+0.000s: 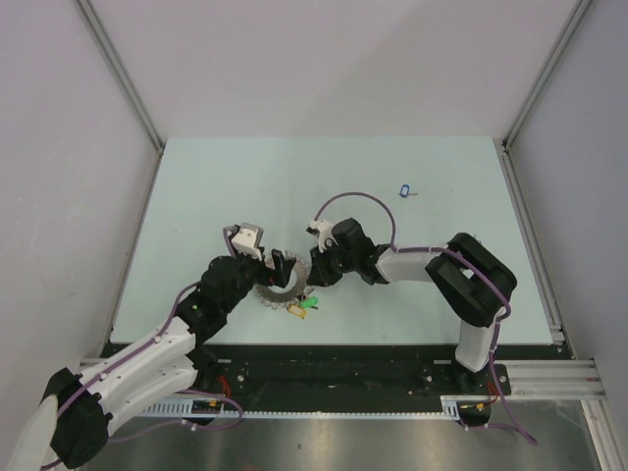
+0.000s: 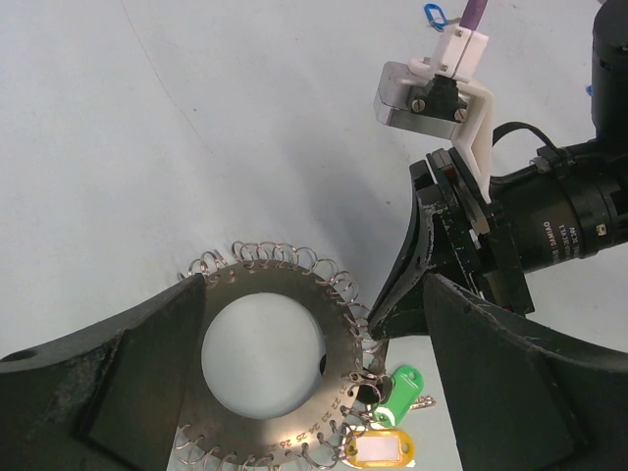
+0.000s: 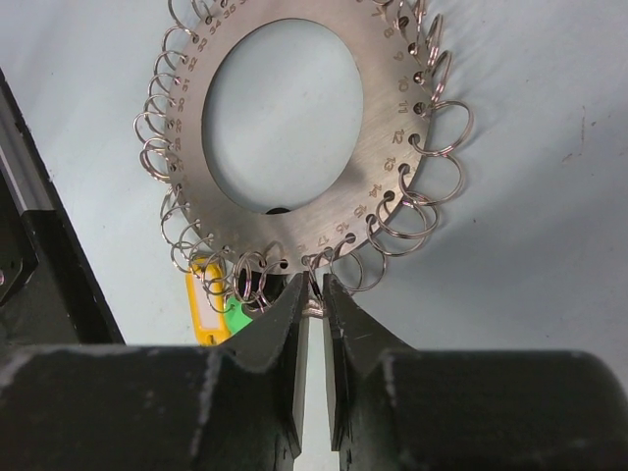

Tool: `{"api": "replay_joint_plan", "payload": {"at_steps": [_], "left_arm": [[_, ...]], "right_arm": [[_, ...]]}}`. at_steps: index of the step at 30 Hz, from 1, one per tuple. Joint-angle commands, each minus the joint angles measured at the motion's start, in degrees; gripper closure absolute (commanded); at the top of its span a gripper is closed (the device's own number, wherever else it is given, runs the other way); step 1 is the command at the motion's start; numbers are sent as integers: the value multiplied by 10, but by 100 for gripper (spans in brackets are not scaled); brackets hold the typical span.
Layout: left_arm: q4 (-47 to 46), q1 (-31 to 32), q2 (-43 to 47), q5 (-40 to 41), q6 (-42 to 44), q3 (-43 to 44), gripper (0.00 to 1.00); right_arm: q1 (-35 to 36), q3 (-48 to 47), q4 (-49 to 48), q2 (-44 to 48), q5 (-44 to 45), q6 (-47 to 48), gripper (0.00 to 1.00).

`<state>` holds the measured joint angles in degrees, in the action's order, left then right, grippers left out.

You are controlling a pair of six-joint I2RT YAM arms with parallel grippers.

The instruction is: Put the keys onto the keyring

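Observation:
The keyring (image 1: pixel 278 294) is a flat silver disc with a round hole, numbered and fringed with small split rings. It lies near the table's front, with a green tag (image 2: pixel 397 388) and a yellow tag (image 2: pixel 383 449) on its near side. My left gripper (image 2: pixel 314 285) is open, its fingers well above the level of the disc. My right gripper (image 3: pixel 316 294) has its jaws nearly together, pinching one small split ring at the rim of the keyring (image 3: pixel 383 108). One of the keys (image 1: pixel 404 191), with a blue tag, lies alone further back on the right, also seen at the top of the left wrist view as the key (image 2: pixel 433 14).
The pale table (image 1: pixel 196 196) is boxed in by white walls with aluminium posts at the back corners. A black rail (image 1: pixel 334 368) runs along the front edge behind the arm bases. A purple cable (image 1: pixel 353 201) loops above the right wrist.

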<state>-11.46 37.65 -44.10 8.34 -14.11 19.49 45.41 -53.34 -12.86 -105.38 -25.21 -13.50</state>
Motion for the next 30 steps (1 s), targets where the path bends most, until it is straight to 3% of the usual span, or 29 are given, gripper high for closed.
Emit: {"api": "replay_joint_plan", "payload": {"at_steps": [1, 7, 11, 13, 24, 26, 30], "left_arm": [[-19, 2, 5, -8, -14, -3, 4], [-18, 2, 4, -10, -13, -3, 4], [-20, 2, 5, -10, -13, -2, 4], [-17, 2, 9, -14, -12, 0, 4], [-28, 2, 71, -67, -17, 7, 4], [-28, 2, 82, -78, -14, 16, 4], [-14, 2, 94, -144, -1, 42, 5]], "right_arm": [[-1, -5, -23, -13, -20, 5, 84], [-1, -10, -16, -18, -25, 6, 84], [-1, -9, -4, 1, -13, 16, 97], [0, -10, 12, 20, 3, 28, 98], [63, -19, 145, 213, 191, 251, 100], [74, -8, 135, 258, 202, 262, 100], [79, 46, 19, 351, 196, 276, 100]]}}
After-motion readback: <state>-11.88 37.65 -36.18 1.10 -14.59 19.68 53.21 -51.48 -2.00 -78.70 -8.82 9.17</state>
